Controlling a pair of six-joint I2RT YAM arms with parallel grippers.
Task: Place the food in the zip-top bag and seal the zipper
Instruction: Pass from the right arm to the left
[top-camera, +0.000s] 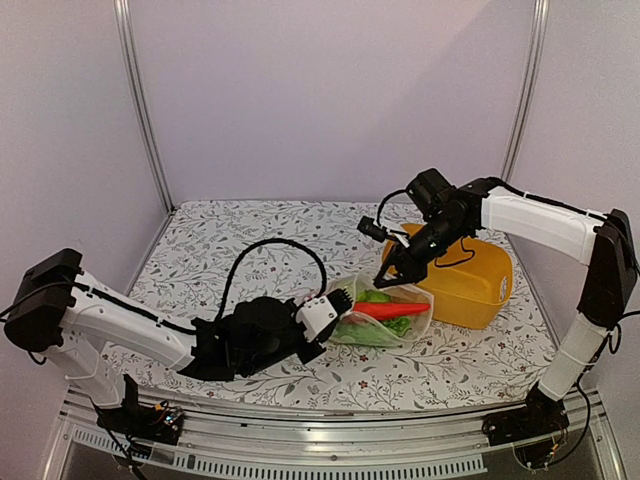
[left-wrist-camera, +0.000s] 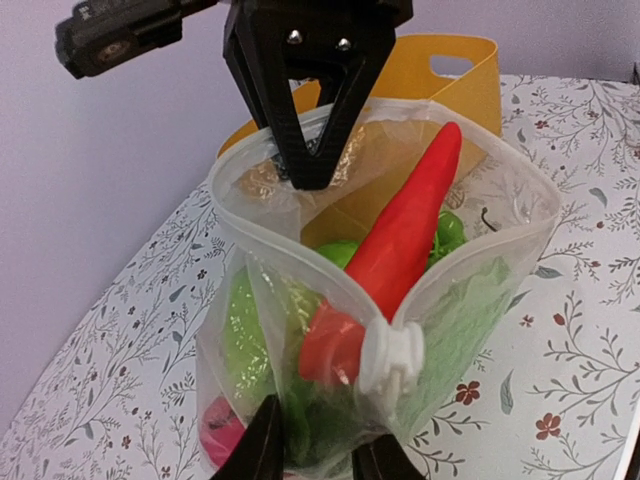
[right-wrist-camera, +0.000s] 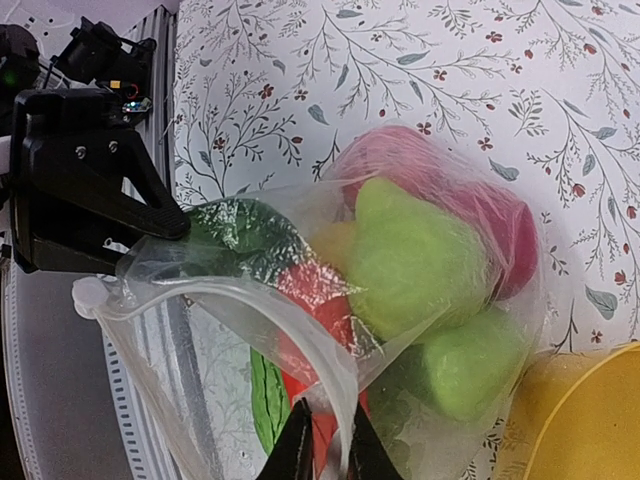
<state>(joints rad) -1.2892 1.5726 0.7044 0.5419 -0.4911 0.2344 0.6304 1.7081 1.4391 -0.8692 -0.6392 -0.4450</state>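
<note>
The zip-top bag (top-camera: 392, 322) lies mid-table with its mouth open, between my two grippers. It holds the orange-red carrot (left-wrist-camera: 412, 225), green balls (right-wrist-camera: 420, 260), a red ball (right-wrist-camera: 505, 225), a cucumber (right-wrist-camera: 262, 400) and leafy greens (left-wrist-camera: 470, 300). The carrot tip pokes out of the mouth. The zipper (left-wrist-camera: 290, 250) runs round the rim, with a white slider (left-wrist-camera: 392, 358) at the near end. My left gripper (left-wrist-camera: 320, 462) is closing on the bag just below the slider. My right gripper (right-wrist-camera: 330, 455) is slightly open at the far rim; it shows in the left wrist view (left-wrist-camera: 310, 170).
The yellow tub (top-camera: 470, 280) stands just behind and right of the bag, almost touching it. The metal rail (top-camera: 330, 440) runs along the table's near edge. Walls close the back and sides.
</note>
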